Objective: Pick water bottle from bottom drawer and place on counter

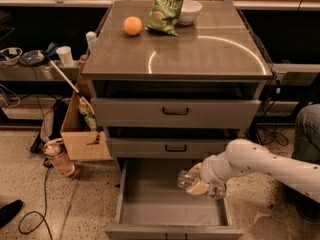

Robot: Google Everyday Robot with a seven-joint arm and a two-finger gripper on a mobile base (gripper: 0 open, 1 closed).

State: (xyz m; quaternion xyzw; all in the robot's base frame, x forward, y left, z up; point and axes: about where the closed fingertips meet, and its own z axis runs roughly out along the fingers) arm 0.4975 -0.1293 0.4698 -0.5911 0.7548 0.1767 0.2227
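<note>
Now fingers (199, 187) clamped around water bottle (184, 179), over bottom drawer (152, 201).

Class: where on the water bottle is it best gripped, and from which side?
Around its middle, from above. The water bottle is tipped roughly level in the bottom drawer, right half, with its slim body exposed upward. The gripper is right at it.
</note>
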